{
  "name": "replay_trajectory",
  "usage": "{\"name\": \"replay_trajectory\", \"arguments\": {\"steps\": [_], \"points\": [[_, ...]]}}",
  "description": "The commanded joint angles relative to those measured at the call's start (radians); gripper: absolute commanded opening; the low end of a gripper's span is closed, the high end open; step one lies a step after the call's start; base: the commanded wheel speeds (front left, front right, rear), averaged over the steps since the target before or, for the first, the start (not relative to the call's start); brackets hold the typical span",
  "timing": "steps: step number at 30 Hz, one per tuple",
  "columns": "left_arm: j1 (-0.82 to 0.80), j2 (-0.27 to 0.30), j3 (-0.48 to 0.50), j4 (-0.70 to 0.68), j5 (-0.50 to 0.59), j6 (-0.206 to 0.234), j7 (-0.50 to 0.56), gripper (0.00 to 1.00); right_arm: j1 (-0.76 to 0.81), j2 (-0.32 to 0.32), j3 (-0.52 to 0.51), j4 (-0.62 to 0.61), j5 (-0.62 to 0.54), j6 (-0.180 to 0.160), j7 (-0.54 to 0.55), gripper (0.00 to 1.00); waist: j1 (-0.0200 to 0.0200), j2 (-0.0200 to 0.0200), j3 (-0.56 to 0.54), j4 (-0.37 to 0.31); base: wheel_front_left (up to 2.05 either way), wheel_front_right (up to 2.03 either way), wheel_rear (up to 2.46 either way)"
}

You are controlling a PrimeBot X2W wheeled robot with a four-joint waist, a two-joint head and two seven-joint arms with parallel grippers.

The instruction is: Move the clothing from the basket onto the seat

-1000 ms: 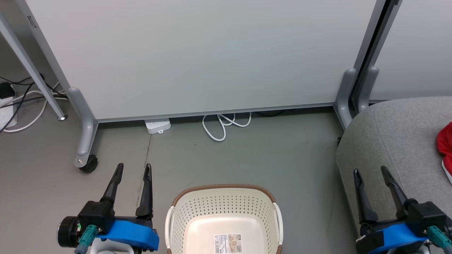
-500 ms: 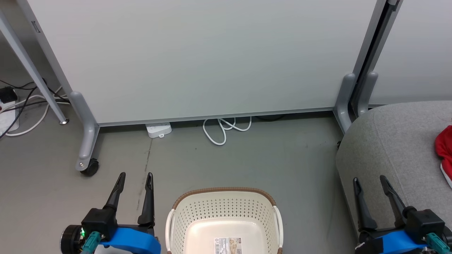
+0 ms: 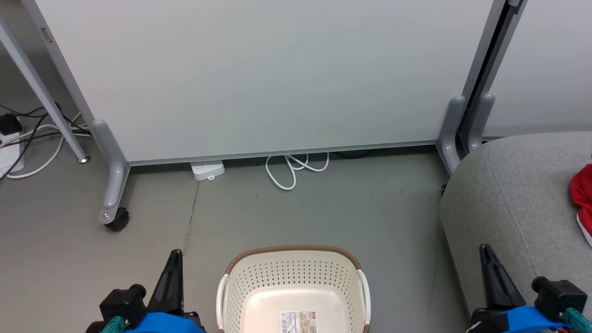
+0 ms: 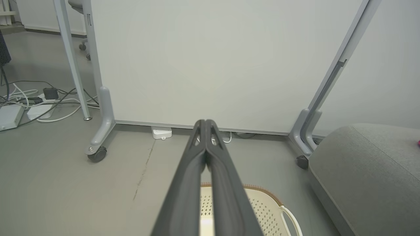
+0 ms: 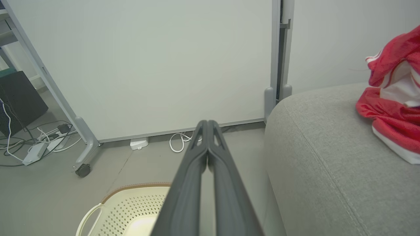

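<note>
The cream basket (image 3: 293, 270) with a brown rim stands on the floor at the bottom centre; its visible inside holds just a printed label. Red clothing (image 3: 582, 196) with white trim lies on the grey seat (image 3: 518, 194) at the right edge, seen closer as a red heap (image 5: 393, 108) on the seat (image 5: 315, 157). My left gripper (image 3: 175, 259) is shut, left of the basket, holding nothing. My right gripper (image 3: 486, 253) is shut in front of the seat's front edge, also holding nothing. Both wrist views show fingers pressed together, left gripper (image 4: 205, 122), right gripper (image 5: 207, 122).
A pale partition panel (image 3: 259, 74) on wheeled grey feet (image 3: 115, 217) stands behind the basket. A white power strip (image 3: 207, 169) and coiled white cable (image 3: 296, 169) lie at its base. More cables (image 3: 27, 138) lie at far left. Bare grey floor (image 3: 323, 212) lies between.
Both grippers have shut, from wide open to fingers pressed together, and both arms have drawn back toward the bottom edge. The basket and the clothing have not moved.
</note>
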Motion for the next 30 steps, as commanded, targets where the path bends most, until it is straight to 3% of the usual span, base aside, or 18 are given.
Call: {"name": "replay_trajectory", "arguments": {"steps": [1,30], "points": [[-0.027,0.001,0.014,-0.019,-0.052,-0.001,0.01,0.0,-0.02,-0.002,-0.005,-0.016,0.056,0.0,0.012,0.0,0.0,0.0,0.0,-0.001,0.0,0.0,0.0],[-0.06,0.0,0.074,-0.043,-0.513,-0.004,0.126,0.0,-0.055,0.0,-0.01,-0.027,0.54,0.0,0.124,0.0,0.0,0.0,0.006,-0.02,0.0,0.0,0.0]]}}
